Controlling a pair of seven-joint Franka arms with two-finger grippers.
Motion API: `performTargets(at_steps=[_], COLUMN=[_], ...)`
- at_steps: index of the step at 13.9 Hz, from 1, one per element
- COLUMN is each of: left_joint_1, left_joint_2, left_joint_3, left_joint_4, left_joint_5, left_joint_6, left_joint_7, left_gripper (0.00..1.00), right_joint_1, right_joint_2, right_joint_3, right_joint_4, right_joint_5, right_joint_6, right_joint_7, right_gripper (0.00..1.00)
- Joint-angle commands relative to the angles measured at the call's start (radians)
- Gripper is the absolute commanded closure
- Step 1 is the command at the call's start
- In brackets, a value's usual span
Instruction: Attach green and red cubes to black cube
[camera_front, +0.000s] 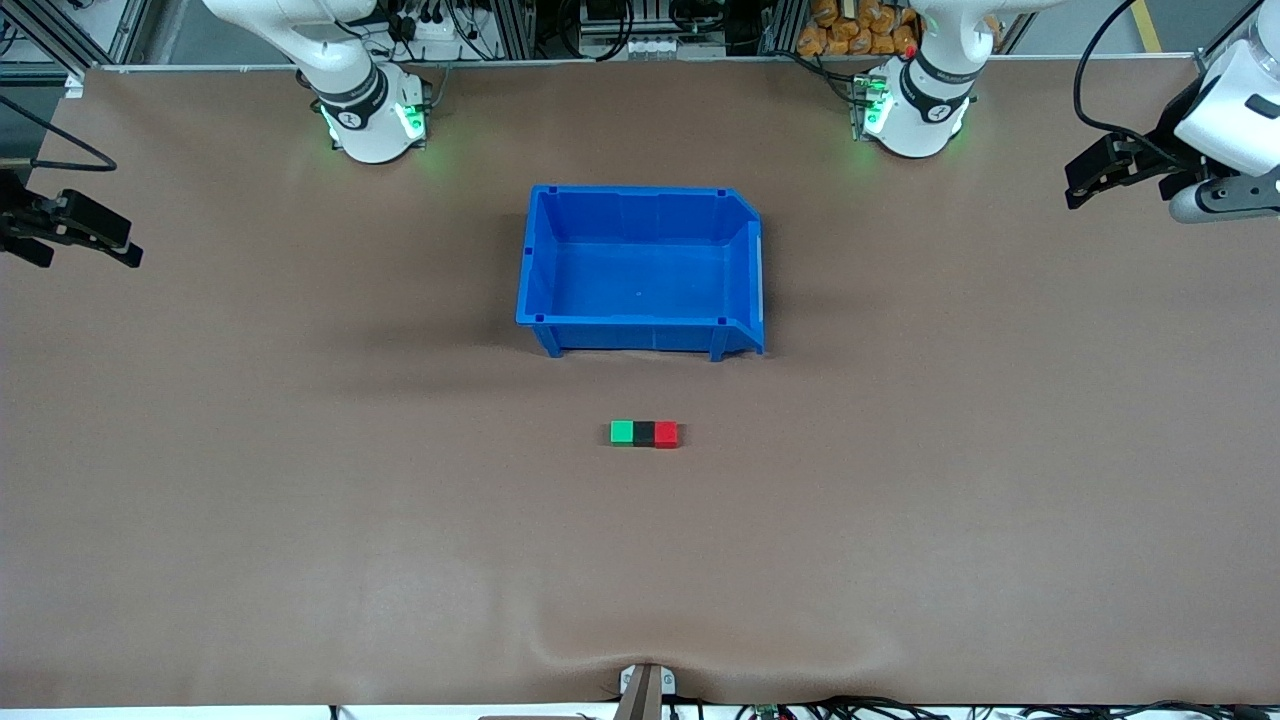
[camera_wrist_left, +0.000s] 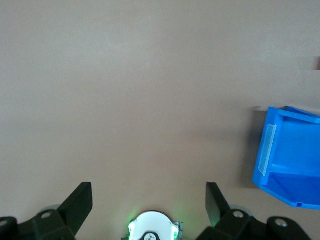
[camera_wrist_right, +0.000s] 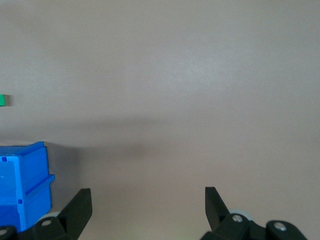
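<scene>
Since the green cube (camera_front: 622, 432) and red cube (camera_front: 666, 434) already sit touching either side of the black cube (camera_front: 644, 433), nearer the camera than the blue bin (camera_front: 640, 325), it looks done. Left gripper (camera_front: 1095, 172) and right gripper (camera_front: 90, 232) wait at the table ends, fingers spread apart and holding nothing

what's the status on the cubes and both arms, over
Left gripper open, waiting over its table end. Right gripper open, waiting over its end. Green cube, black cube, red cube touching in a row, nearer the camera than blue bin. Nothing obstructing.
</scene>
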Motion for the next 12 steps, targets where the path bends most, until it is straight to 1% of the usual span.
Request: performTargets(at_steps=[1,3,5,12], left_joint_1=[0.011,0.011,0.015,0.02], left_joint_2=[-0.016,0.012,0.039,0.047], left_joint_3=[0.008,0.008,0.008,0.009], left_joint_4=[-0.017,0.006,0.033,0.053], left_joint_5=[-0.028,-0.033,-0.068,-0.062], left_joint_6=[0.052,0.054,0.052,0.043], left_joint_7=[0.059,0.058,0.053,0.044], left_gripper=[0.0,0.0,0.0,0.0], right_joint_1=[0.006,0.006,0.006,0.004], right_joint_2=[0.002,0.003,0.003,0.003], right_joint_3=[0.002,0.002,0.002,0.002], right_joint_4=[0.005,0.005,0.005,0.005], right_joint_5=[0.001,0.001,0.001,0.001], right_joint_6=[-0.002,-0.002,-0.002,-0.003], right_joint_7=[0.015,0.015,0.015,0.015], right_gripper=[0.0,0.0,0.0,0.0])
